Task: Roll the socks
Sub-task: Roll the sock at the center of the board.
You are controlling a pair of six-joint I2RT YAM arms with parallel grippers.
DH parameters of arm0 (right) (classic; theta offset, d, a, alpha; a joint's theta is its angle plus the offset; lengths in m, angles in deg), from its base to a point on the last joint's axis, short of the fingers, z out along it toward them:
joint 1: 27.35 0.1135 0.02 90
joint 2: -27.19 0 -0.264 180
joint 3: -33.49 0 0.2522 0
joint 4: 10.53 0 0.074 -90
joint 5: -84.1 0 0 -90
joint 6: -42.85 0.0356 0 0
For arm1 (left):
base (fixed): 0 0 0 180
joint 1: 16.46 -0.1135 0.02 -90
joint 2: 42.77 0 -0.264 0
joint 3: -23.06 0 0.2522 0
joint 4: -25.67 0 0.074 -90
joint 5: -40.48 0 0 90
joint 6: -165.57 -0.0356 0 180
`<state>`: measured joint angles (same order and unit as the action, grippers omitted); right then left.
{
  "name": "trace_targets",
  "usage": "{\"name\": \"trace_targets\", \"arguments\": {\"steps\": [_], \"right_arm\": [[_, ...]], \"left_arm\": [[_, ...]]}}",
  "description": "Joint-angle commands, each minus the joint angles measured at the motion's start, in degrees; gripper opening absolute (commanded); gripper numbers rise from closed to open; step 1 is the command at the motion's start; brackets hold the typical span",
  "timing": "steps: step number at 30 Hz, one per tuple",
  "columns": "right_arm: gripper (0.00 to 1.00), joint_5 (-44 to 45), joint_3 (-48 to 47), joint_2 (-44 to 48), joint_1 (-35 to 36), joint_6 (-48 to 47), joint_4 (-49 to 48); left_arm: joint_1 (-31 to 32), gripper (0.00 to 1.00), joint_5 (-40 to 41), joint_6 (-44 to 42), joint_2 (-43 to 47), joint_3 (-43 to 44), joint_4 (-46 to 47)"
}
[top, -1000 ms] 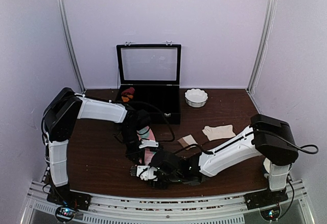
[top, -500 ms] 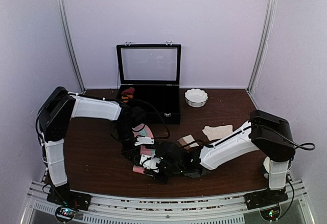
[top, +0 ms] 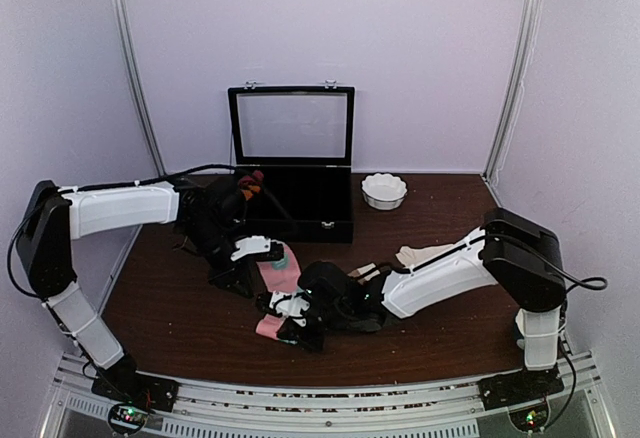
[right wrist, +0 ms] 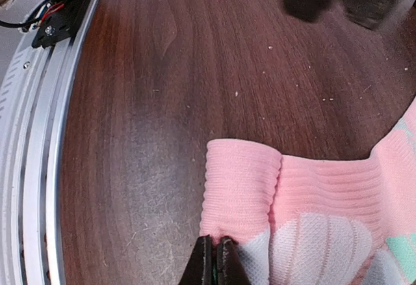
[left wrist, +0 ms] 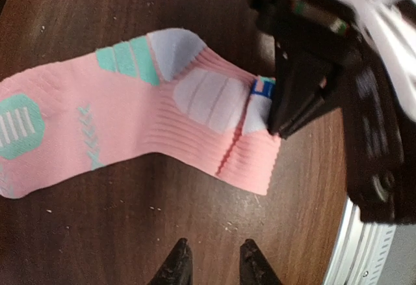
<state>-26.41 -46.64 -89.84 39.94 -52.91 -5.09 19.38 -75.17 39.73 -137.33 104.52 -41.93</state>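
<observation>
The long pink sock (top: 279, 270) with mint and white patches lies flat on the dark table, seen close in the left wrist view (left wrist: 130, 116). Its near end is folded over into a small pink roll (right wrist: 239, 187). My right gripper (right wrist: 218, 249) is shut on the edge of that folded end, low over the table (top: 292, 320). My left gripper (left wrist: 213, 260) hovers open beside the sock with nothing between its fingers, left of the sock in the top view (top: 238, 270). The short cream-beige sock (top: 415, 254) lies to the right, partly behind my right arm.
An open black box (top: 300, 203) with a glass lid stands at the back, a dark red and orange sock bundle (top: 248, 182) in its left corner. A white bowl (top: 384, 190) sits right of it. A small tan fabric piece (top: 362, 271) lies near the right arm.
My left gripper has let go of the pink sock, opened and drawn back to the left. My right gripper has closed on the sock's folded near end.
</observation>
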Motion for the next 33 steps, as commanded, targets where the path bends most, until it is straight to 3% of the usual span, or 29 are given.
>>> {"name": "trace_targets", "arguments": {"steps": [1, 5, 9, 19, 25, 33], "right_arm": [[0.02, -7.5, 1.8, -3.1, -3.7, 6.9, 8.7], [0.02, -14.0, 2.6, -3.0, -6.5, 13.3, 4.7], [0.02, -20.2, 0.3, -5.6, -8.7, 21.7, 3.1], [0.02, -28.2, 2.2, -8.9, -13.2, 44.0, -9.3], [0.01, -28.3, 1.1, -9.3, -13.3, 44.6, -7.2], [0.00, -28.0, 1.5, -10.1, -13.4, 44.7, -6.9]], "left_arm": [[-0.4, 0.27, 0.4, -4.9, 7.4, -7.7, 5.4], [0.1, 0.28, 0.0, -7.3, 11.4, -13.4, 9.7], [3.8, 0.27, 3.5, -8.8, 9.9, -15.0, 12.5], [10.2, 0.24, 10.0, -10.1, 1.0, -10.0, 16.0], [12.9, 0.31, 11.3, -9.7, -0.1, -8.9, 18.8], [14.7, 0.32, 12.6, -10.7, -2.4, -8.7, 18.9]]}}
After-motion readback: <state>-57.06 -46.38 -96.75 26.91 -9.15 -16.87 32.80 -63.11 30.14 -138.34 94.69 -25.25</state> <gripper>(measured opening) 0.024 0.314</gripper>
